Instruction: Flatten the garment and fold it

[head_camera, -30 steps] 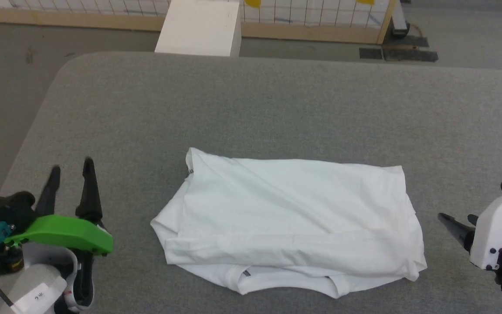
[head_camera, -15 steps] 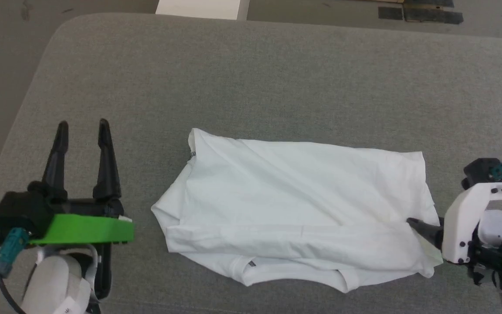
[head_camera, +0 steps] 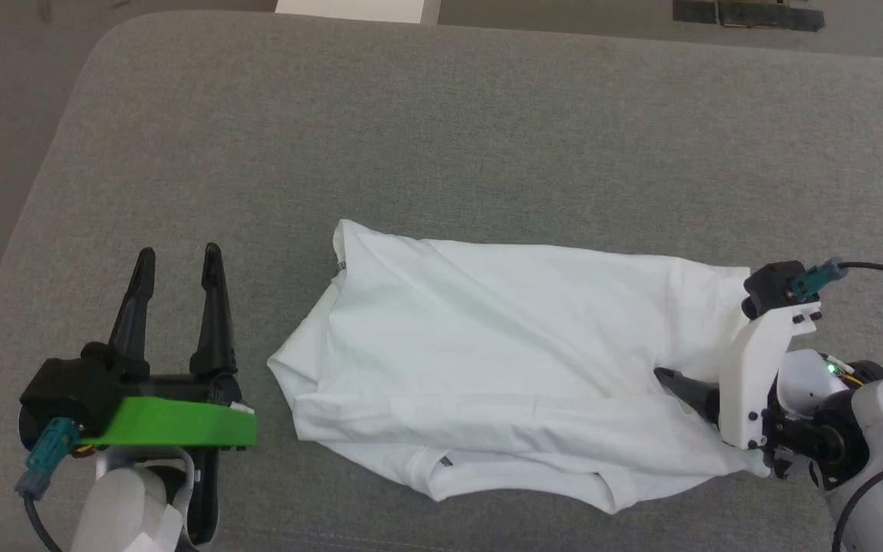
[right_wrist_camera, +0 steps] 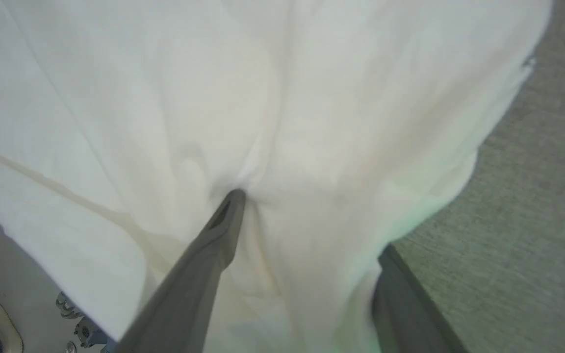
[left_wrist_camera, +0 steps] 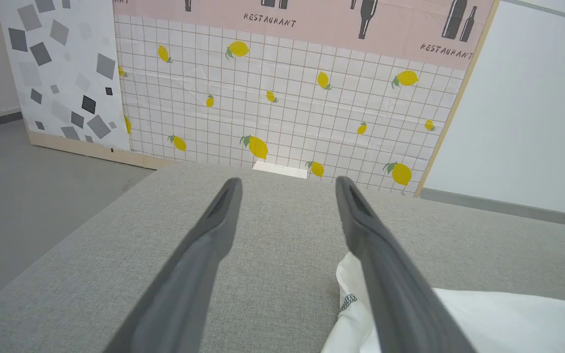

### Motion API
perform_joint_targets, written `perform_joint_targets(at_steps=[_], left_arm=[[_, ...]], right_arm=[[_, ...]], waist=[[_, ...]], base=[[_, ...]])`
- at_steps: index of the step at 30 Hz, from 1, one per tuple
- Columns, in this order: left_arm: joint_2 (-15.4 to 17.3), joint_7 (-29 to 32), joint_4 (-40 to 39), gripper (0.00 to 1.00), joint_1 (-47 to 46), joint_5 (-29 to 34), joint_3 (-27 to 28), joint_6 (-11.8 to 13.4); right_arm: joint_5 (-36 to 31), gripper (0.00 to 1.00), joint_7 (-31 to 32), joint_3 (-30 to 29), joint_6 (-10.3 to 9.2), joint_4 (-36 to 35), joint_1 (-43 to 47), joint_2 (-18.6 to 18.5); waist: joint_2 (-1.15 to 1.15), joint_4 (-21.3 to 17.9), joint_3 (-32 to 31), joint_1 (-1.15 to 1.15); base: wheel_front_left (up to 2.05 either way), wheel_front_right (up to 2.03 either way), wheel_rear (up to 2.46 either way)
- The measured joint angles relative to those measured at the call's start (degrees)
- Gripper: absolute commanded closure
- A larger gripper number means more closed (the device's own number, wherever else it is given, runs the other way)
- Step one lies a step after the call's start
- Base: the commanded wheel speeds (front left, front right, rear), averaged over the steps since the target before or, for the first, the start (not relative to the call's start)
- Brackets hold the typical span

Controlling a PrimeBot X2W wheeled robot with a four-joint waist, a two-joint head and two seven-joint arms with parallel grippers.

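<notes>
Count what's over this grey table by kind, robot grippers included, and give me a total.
white garment: 1
grippers: 2 (left gripper, right gripper)
Total: 3

A robot test lab with a stage-set restaurant backdrop, not a real eating place.

Beyond the grey fabric-covered tabletop [head_camera: 449, 138] with rounded corners stands a flat printed backdrop panel [left_wrist_camera: 287, 108] of white tiles scattered with yellow lemons. It is topped by a pink band [left_wrist_camera: 321, 22] lettered "RESTAURANT" among dark bottle shapes and edged by a bare wooden frame [left_wrist_camera: 451, 108]. Beside it stands a white board [left_wrist_camera: 62, 73] speckled with grey squares. Around them are a plain grey floor [left_wrist_camera: 37, 186] and a blank white wall [left_wrist_camera: 532, 113]. The left pincer [head_camera: 179, 250], with its long dark fingers, sits on a bright green mount with a loose cable.
</notes>
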Motion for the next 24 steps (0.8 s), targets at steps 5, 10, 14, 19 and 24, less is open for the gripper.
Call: perform_joint_targets(at_steps=[5,10,14,19,24], left_arm=[[-0.91,0.0,0.33,0.0,-0.01,0.86,0.82,-0.78],[-1.33,0.0,0.47,0.0,0.05,1.34,1.71,-1.19],[-1.52,0.0,0.78,0.0,0.51,1.48,1.91,-1.49],[-1.67,0.0,1.26,0.0,0.76,1.7,1.87,-1.51],[-1.81,0.0,1.55,0.0,1.35,1.76,1.67,-1.55]], right_arm=[[0.15,1.0,-1.25,1.45,0.01,2.57,-1.3,-1.3],[0.4,1.0,-2.8,1.41,0.04,4.52,-1.71,-2.3],[0.33,1.0,-3.0,-0.11,0.05,5.72,-1.7,-3.2],[-2.09,1.0,-2.82,-5.65,0.04,7.61,-1.54,-6.2],[-7.6,1.0,-1.8,-14.01,0.03,10.71,-0.95,-7.68]], waist=[[0.0,0.13,-0.24,0.0],[0.0,-0.21,-0.95,0.0],[0.0,-0.64,-1.5,0.0],[0.0,-1.1,-2.15,0.0],[0.0,-1.37,-2.69,0.0]], base=[[0.0,0.0,0.0],[0.0,0.0,0.0],[0.0,0.0,0.0],[0.0,0.0,0.0],[0.0,0.0,0.0]])
